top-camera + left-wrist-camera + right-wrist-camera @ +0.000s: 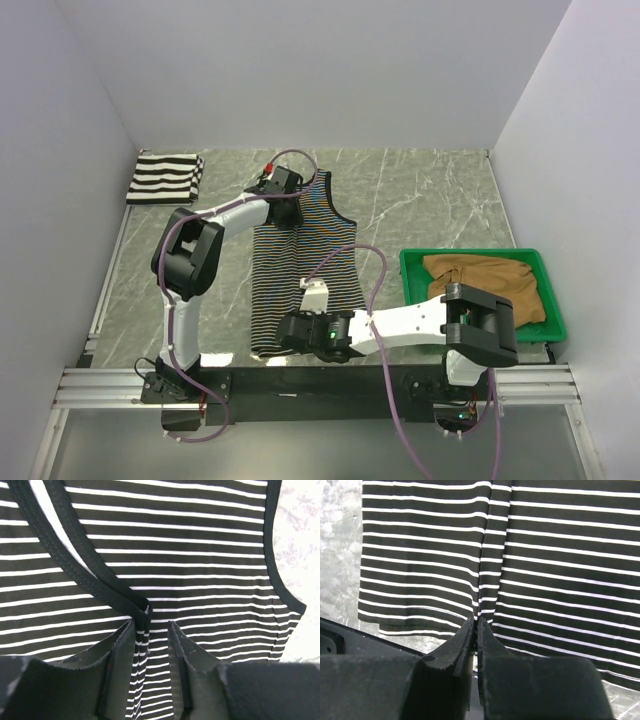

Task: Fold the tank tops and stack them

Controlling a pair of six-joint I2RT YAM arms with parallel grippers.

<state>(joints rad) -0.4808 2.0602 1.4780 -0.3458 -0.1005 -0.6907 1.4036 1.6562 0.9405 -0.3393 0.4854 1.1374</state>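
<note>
1. The right gripper [476, 622] is closest to its wrist camera. Its two dark fingers are pressed together on a raised pleat of the pinstriped tank top [290, 260], at that top's near hem.
2. From the pinch, the pleat runs as a narrow ridge up the cloth toward the neckline. The fabric on either side of it lies flat.
3. The pinstriped tank top is spread out lengthwise on the grey marbled table [420, 200], with its straps at the far end and its hem toward the arm bases.
4. The left gripper [150, 625] is at the far end of that top, over the neckline. Its jaws stand apart, straddling a lifted fold of the black-bound edge. The fold rests against one finger, with a gap to the other, so it is not clamped.
5. The wide-striped tank top [165, 177] lies folded well to the far left of the pinstriped top, clear of it.
6. The green tray [408, 285] sits to the right of the pinstriped top, level with its hem half and not touching it. The tan-brown tank top [490, 280] lies crumpled inside the tray.
7. A purple cable [355, 246] from the right arm arcs above the pinstriped top's right edge.
</note>
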